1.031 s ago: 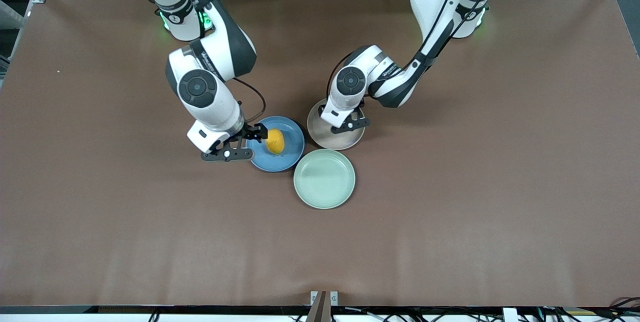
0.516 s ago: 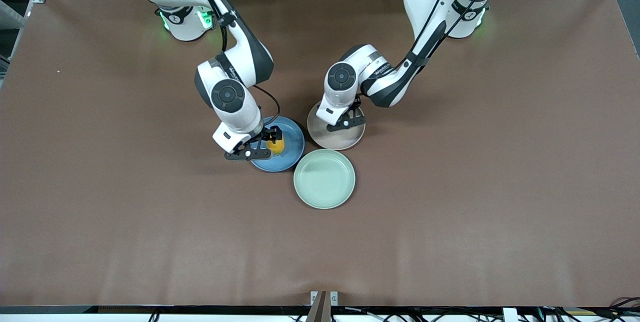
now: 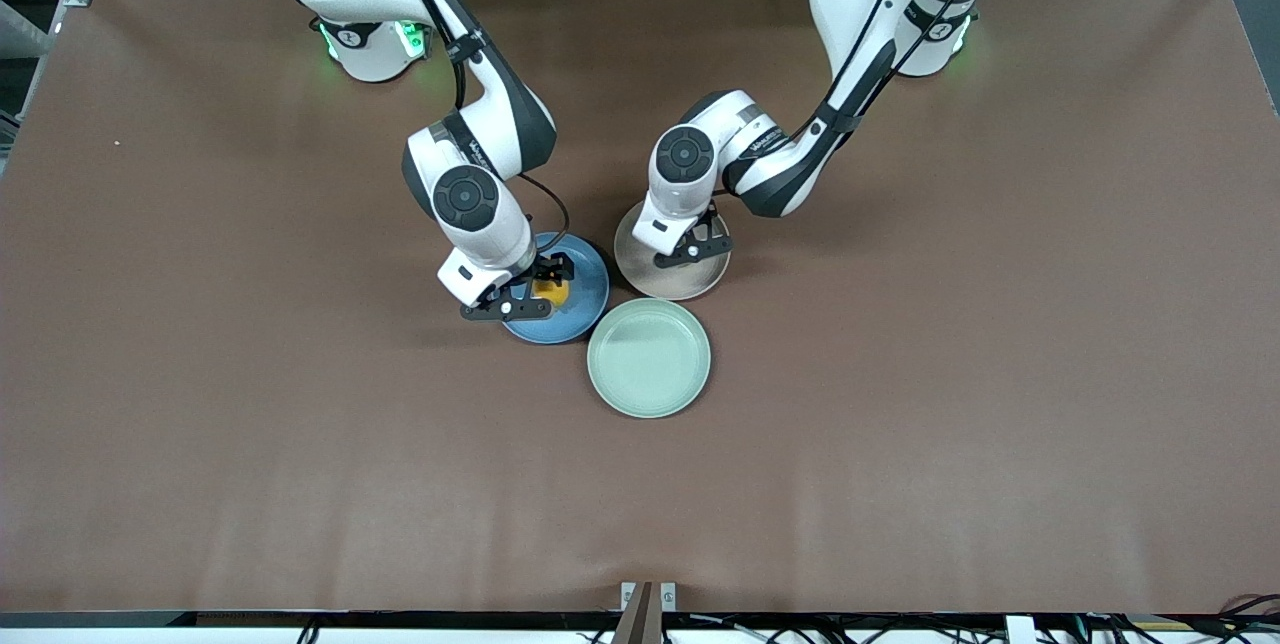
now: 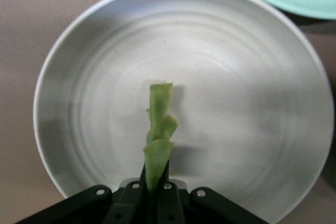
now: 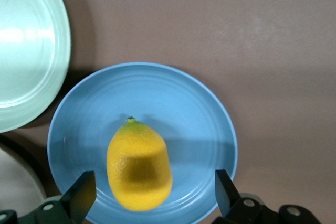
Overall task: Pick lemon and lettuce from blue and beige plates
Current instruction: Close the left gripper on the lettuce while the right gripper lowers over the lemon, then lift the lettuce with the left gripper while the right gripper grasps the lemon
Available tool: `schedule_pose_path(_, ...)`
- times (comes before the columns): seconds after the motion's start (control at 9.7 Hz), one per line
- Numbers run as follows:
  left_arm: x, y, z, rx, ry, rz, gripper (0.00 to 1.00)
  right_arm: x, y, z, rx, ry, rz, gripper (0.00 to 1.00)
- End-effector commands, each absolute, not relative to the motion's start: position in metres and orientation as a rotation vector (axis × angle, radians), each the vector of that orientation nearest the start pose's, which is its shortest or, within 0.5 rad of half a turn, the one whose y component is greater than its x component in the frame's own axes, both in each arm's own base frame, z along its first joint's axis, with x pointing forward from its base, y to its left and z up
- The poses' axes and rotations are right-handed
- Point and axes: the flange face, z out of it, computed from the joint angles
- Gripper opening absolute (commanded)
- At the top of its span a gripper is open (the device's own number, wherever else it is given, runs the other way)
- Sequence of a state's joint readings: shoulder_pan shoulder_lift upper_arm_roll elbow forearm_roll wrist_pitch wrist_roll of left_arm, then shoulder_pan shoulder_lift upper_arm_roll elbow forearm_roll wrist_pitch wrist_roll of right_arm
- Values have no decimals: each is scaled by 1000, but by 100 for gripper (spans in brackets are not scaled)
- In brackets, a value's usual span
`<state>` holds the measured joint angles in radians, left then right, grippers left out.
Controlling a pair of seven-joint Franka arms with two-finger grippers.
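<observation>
Since earlier: right gripper [image 3: 541, 286] shifted over blue plate [image 3: 582, 309], fingers [image 5: 80, 196] wide astride lemon [image 5: 139, 164]. Left gripper [image 4: 152, 190] pinched onto lettuce [image 4: 159, 137], over beige plate [image 4: 252, 103]. Mint-green plate [image 3: 649, 358] nearer camera.

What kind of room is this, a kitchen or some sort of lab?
Most likely a robotics lab: two white robot arms bolted along a brown table, metal framing and cables at its edges, and only three plates with play-size food.

Lemon [image 5: 139, 164] on blue plate [image 5: 205, 124]; lettuce [image 4: 158, 145] upright over beige plate [image 4: 252, 103]
</observation>
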<state>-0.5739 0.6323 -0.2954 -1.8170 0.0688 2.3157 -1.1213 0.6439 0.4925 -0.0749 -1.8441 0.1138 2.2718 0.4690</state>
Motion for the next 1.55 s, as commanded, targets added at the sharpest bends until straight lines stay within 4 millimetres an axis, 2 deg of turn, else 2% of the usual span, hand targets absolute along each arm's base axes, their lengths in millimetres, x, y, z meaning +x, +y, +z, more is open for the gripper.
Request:
schedule_pose_path(0.0,440,-475,229,-3036,-420,221,0,530,356,234,-3120,-18,112,100)
schedule_pose_path(0.21,476,-460,265,-3027,-489,209,0,524,359,220,-3121,-30,96,100)
schedule_pose_path(0.41,507,-441,286,-3020,-544,205,0,523,361,211,-3122,-34,89,100)
schedule_pose_path(0.62,534,-411,301,-3027,-532,202,0,510,367,194,-3121,-16,62,100)
schedule_pose_path(1.13,585,-336,309,-3004,-457,121,0,497,373,173,-3129,-19,63,100)
schedule_pose_path(1.34,601,-306,309,-2994,-440,112,0,496,374,172,-3131,-12,64,87)
schedule_pose_path(1.44,612,-283,312,-3001,-427,113,0,496,375,172,-3130,-12,62,82)
